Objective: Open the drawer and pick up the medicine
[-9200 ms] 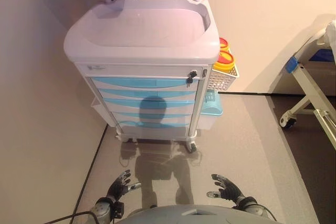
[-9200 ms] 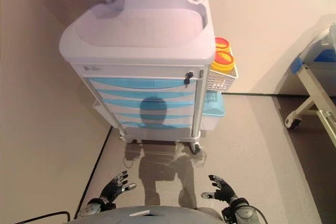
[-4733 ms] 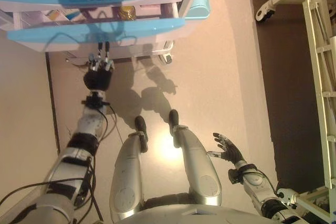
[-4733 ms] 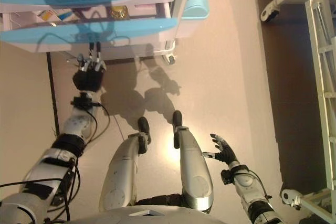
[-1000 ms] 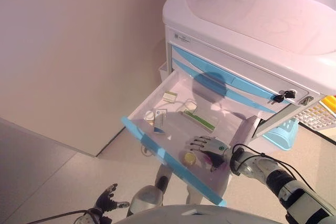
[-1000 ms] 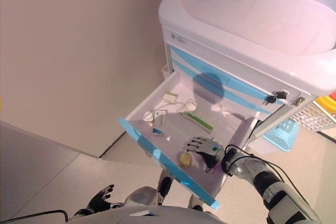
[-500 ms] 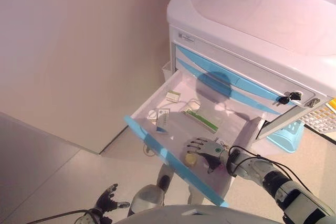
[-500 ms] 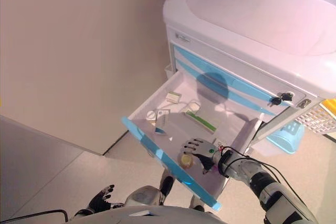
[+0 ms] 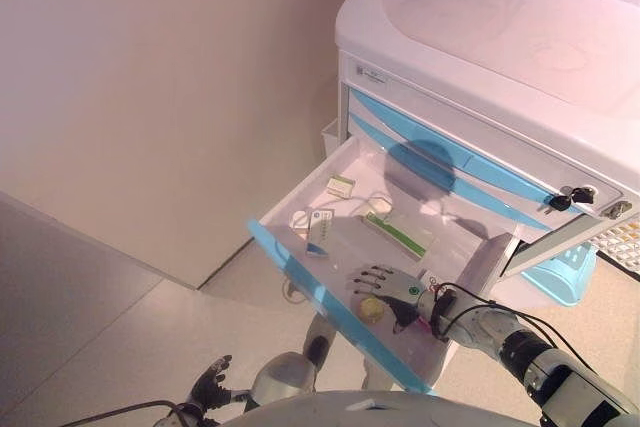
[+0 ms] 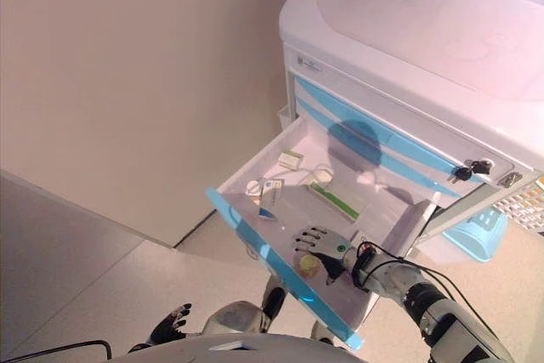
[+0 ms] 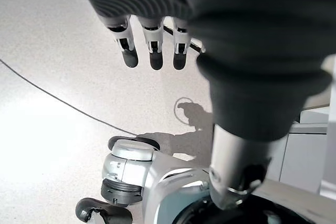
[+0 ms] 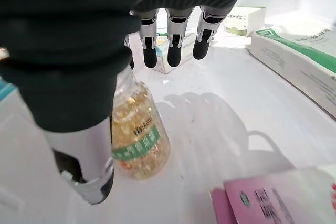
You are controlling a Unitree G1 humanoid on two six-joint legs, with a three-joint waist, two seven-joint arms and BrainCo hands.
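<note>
The cart's drawer (image 9: 300, 282) stands pulled out, its blue front towards me. Inside, near the front, lies a small clear medicine bottle (image 9: 371, 309) of yellow capsules with a green label, also in the right wrist view (image 12: 137, 140). My right hand (image 9: 392, 290) is inside the drawer just above the bottle, fingers (image 12: 176, 45) straight and spread past it, thumb (image 12: 84, 166) beside it, not closed round it. My left hand (image 9: 210, 387) hangs low near the floor, open and empty.
The drawer also holds a long green-and-white box (image 9: 397, 235), a small box (image 9: 341, 186), a blue-and-white box (image 9: 320, 232) and a pink box (image 12: 273, 198). Keys (image 9: 572, 197) hang from the cart's lock. A wall stands left; a light blue bin (image 9: 560, 282) hangs at the cart's right side.
The drawer, shut 9 s ago, now stands open. Over the last second the camera has shifted; my right hand stays in the drawer and has edged closer over the bottle.
</note>
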